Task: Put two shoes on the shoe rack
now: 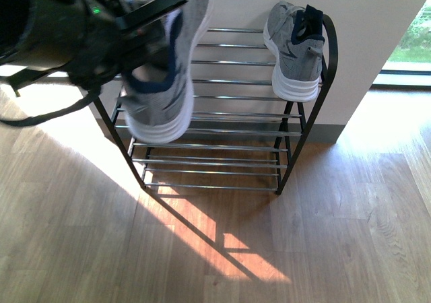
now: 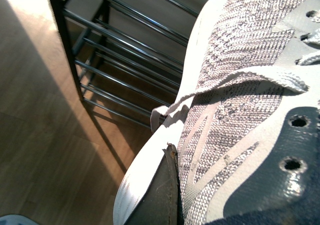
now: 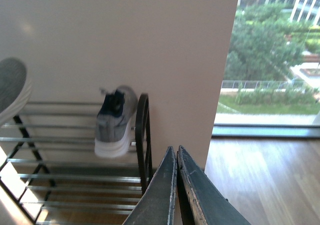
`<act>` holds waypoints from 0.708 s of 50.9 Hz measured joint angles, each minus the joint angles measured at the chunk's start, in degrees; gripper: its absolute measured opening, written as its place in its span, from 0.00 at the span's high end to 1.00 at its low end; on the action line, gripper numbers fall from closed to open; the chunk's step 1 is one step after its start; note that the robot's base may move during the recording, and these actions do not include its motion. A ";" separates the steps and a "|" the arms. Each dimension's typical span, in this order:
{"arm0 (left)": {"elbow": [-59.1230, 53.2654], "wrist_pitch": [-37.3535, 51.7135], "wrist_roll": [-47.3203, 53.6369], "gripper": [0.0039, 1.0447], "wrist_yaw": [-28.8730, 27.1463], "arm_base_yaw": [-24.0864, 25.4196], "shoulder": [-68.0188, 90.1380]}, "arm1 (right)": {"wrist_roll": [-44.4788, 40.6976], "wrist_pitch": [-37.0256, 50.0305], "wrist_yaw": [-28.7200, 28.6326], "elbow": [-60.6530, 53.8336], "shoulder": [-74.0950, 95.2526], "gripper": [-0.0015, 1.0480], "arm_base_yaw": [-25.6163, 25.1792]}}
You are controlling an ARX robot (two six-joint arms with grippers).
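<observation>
Well above floor [image 1: 337, 236] — held shoe [image 1: 158, 94], before rack [image 1: 229, 63] (second shoe [image 1: 296, 47], top-right).

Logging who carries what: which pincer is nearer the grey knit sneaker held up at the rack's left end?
Left. The left pincer grips the grey knit white-soled sneaker by the chrome-barred shoe rack; the right pincer, shut and empty, sits off the rack's right end, well apart.
</observation>
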 joint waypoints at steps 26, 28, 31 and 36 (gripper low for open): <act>53.44 -23.37 -6.75 0.99 12.15 2.43 38.01 | 0.00 -4.44 0.15 0.00 -5.70 0.98 0.00; 56.43 -24.68 -6.71 0.99 12.39 2.43 39.85 | 0.00 -4.44 0.15 0.00 -5.70 0.98 -0.02; 62.97 -28.04 -6.29 0.99 13.51 2.40 43.85 | 0.00 -4.44 0.15 0.00 -5.70 0.98 -0.02; 72.06 -32.22 -5.60 0.99 14.71 2.21 48.98 | 0.00 -4.44 0.15 0.00 -5.70 0.98 -0.02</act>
